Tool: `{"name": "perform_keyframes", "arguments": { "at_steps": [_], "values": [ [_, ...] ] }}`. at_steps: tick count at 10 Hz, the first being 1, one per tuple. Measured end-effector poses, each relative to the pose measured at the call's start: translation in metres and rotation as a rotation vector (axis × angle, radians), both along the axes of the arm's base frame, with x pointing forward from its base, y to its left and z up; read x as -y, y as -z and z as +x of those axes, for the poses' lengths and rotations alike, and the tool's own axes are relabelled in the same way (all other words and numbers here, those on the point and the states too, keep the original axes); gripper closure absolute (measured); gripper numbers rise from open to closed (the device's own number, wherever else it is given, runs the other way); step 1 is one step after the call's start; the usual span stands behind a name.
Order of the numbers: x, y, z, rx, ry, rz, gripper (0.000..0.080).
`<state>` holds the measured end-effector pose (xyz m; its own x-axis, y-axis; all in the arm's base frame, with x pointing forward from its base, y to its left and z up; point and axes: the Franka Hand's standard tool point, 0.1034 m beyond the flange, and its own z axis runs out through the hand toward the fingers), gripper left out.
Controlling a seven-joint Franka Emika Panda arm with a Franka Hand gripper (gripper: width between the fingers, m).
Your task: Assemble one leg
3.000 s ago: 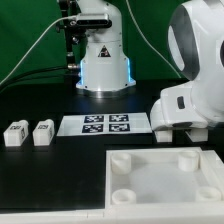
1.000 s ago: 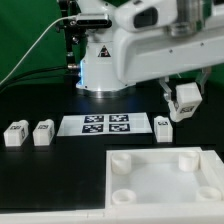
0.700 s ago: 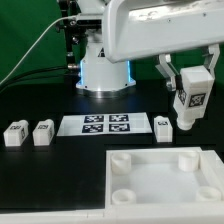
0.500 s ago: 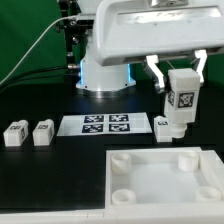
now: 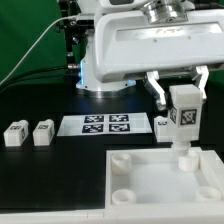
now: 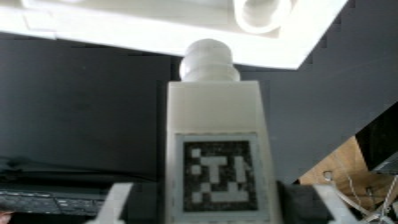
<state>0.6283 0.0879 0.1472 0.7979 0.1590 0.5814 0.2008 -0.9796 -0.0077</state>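
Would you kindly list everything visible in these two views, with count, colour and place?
Held leg: one, white with a black-and-white tag, upright in the gripper, peg down over the square board's near right socket; contact unclear.
Loose legs: three, white, two on the exterior view's left of the marker board, one at its right end.
Marker board: one, white with black tags, flat on the table.
Square board: one, white, round corner sockets, nearest the camera.
Table: one, black.
Arm: one, white, reaching over the scene.
Gripper: one, white fingers, shut on the held leg.
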Motion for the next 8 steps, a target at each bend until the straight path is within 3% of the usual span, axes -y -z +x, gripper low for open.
{"name": "perform_keyframes", "arguments": {
  "at_steps": [2,5,8],
  "values": [
    [-0.009,0.020,0.008,-0.016,-0.003,0.016,0.0508],
    [-0.027,0.049,0.000,-0.021,-0.017,0.025,0.0508],
    [-0.030,0.055,-0.003,-0.028,-0.024,0.024,0.0508]
  ]
}}
